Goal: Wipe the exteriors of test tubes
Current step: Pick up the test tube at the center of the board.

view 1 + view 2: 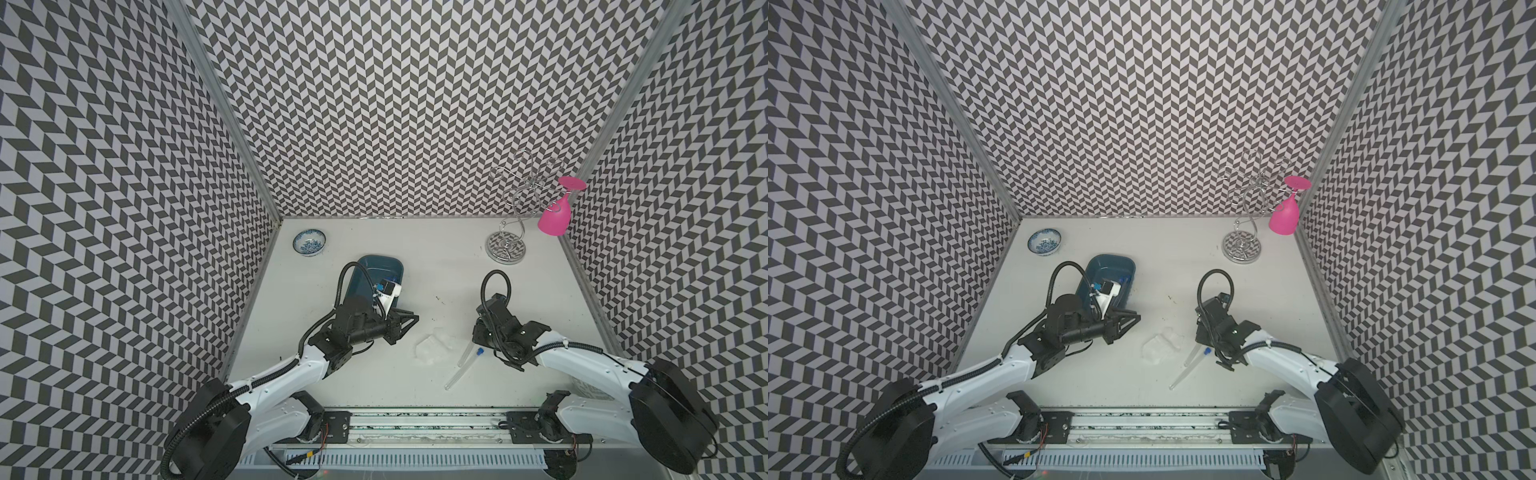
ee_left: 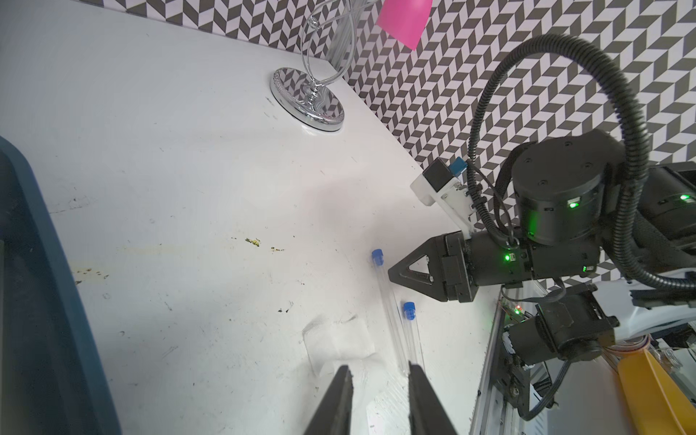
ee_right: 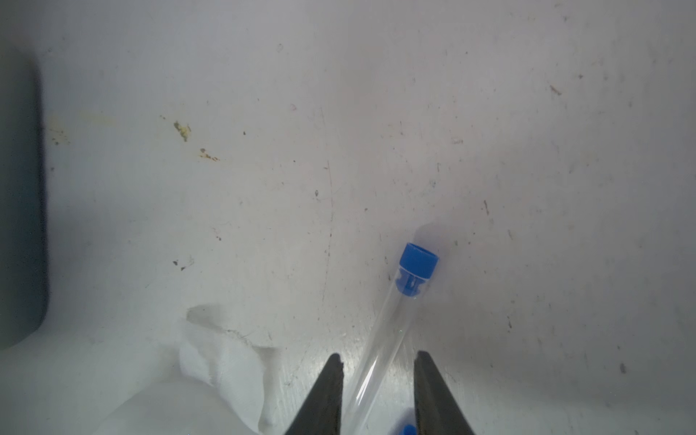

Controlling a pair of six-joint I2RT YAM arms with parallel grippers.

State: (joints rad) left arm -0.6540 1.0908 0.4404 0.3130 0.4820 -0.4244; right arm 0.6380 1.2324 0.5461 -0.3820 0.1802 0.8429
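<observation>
**Item: test tubes, two on the worktop (image 3: 527, 150)**
- Tube A (image 3: 391, 320): clear, blue-capped, lying flat. It runs slantwise between the jaws of the right claw (image 3: 378, 354), with its cap out ahead of the tips.
- Tube B (image 2: 413, 335): just beside tube A. Its cap sits close under one right-claw finger.
- Something blue inside the teal tray (image 1: 376, 257), behind the left claw, may be more tubes. It is too small to tell.

**Item: right claw**
- State: jaws apart and astride tube A, with a gap showing on each side. Nothing is gripped yet.

**Item: left claw (image 2: 379, 369)**
- State: jaws apart and empty, off the worktop.
- The white wipe (image 2: 339, 342) lies crumpled ahead of and below its tips.

**Hazards, as judged**
- Tube A crosses the jaws at an angle. If they close off-square, the round, smooth wall may roll or squirt out.
- A finger coming down may nudge tube B and send it rolling toward the worktop's front edge.
- The hold would fall toward the cap end, leaving a long tail that could droop or pivot on lifting.
- The wipe is thin and limp. The left claw may catch only a corner, or press it flat and come up empty.
- The wipe lies near both tubes, so the two claws must work close together and may clash.
</observation>
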